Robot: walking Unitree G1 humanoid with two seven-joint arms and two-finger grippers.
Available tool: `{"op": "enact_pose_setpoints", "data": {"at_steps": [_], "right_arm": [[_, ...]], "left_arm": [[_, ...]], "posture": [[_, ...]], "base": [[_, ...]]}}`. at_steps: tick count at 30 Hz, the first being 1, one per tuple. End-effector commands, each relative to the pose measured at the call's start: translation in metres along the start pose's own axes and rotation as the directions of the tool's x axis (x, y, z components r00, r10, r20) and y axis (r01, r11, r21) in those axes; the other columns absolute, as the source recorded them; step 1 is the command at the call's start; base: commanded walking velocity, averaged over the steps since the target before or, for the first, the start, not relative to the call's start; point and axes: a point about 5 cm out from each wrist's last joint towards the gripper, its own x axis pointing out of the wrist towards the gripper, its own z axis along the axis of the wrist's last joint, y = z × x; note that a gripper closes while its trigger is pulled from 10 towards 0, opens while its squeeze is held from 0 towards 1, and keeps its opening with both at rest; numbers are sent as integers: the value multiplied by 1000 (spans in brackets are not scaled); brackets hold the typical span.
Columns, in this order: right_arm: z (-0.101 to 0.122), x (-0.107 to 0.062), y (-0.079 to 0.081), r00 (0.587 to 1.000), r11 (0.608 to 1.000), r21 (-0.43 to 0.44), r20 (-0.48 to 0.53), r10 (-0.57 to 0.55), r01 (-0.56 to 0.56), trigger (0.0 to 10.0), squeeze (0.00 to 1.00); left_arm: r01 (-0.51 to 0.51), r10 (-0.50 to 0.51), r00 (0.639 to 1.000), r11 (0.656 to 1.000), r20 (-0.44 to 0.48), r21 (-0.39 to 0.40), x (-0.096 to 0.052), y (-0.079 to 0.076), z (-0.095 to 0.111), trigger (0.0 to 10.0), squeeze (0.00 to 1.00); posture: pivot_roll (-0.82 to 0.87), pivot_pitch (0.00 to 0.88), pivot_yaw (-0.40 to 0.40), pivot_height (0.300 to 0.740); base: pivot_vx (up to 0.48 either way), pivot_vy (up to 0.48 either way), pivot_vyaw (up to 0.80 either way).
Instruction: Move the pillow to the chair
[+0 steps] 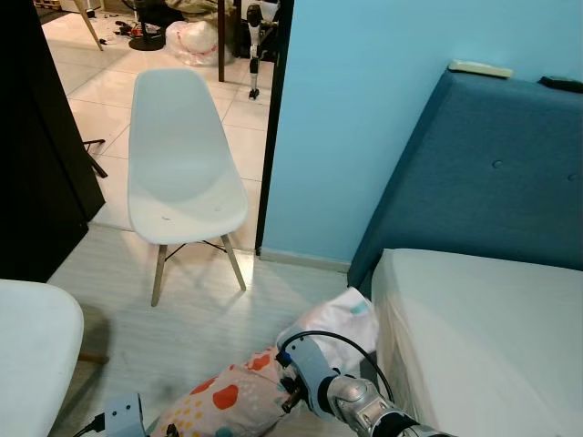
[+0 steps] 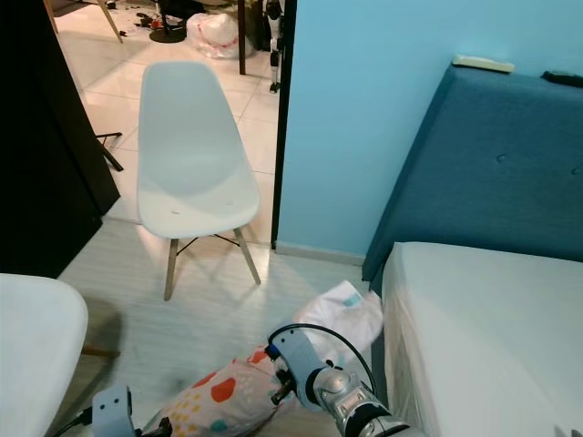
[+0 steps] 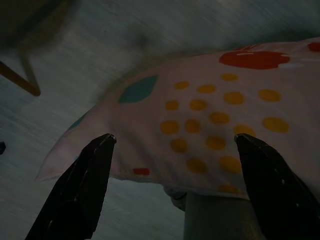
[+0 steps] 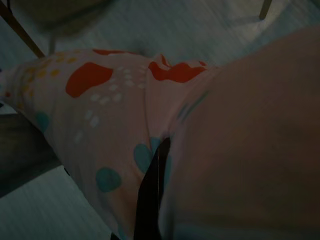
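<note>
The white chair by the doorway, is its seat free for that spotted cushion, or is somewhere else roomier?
The white plastic chair has a bare seat. The white mattress beside the blue padded headboard is bare too. Crowded: low down, where both end effectors meet the pink spotted pillow.

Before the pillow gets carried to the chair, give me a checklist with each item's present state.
1. Pillow held: the pillow is low in front of the robot, with the right gripper pressed into its fabric: ok, though how firm the hold is cannot be told.
2. Left gripper engaged: jaws wide apart, pointed at the pillow's spotted face, not closed on it: not ok.
3. Chair seat free: the white chair stands upright by the doorway with a bare seat: ok.
4. Path to the chair: the wood floor between pillow and chair shows nothing in the way: ok.
5. Side clearance: the bed lies close on the right: cannot tell.
</note>
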Motion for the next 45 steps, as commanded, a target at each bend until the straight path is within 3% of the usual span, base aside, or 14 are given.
{"op": "enact_pose_setpoints", "data": {"at_steps": [1,10,12,15,22,29,33,45], "right_arm": [[6,-1,-3,999,1000,9,52,-8,8,10000,0],[11,0,-6,998,999,-21,58,-39,41,10000,0],[-3,-2,-5,998,997,-52,-11,-55,54,10000,0],[-7,-3,-5,998,997,-58,-27,-56,54,10000,0],[-7,-3,-4,999,999,-19,-14,-45,45,10000,0],[-31,-6,2,991,999,-46,-132,-31,25,10000,0],[-45,-6,15,984,996,-75,-177,23,-37,10000,0],[-42,-8,8,983,995,-99,-181,9,-28,10000,0]], "left_arm": [[-7,7,999,1000,-32,-5,-3,0,-9,10000,0],[-2,2,1000,1000,-27,3,-3,0,-9,10000,0],[21,-20,999,999,-32,38,-2,-4,-9,10000,0],[29,-27,999,998,-33,50,-2,-6,-9,10000,0],[39,-38,999,998,-17,49,-1,-11,-6,10000,0],[76,-71,996,993,-50,91,-1,-16,-9,10000,0],[86,-81,995,991,-52,104,-1,-18,-9,10000,0],[102,-96,994,988,-56,116,0,-21,-6,10000,0]], "posture": [[109,66,-126,740],[112,69,-125,740],[123,61,-133,740],[126,61,-136,740],[117,73,-140,740],[120,69,-134,740],[122,70,-140,740],[105,67,-140,740]], "base": [[0,0,0],[0,0,0],[0,0,0],[0,0,0],[0,0,0],[0,0,0],[0,0,0],[0,0,0]]}}
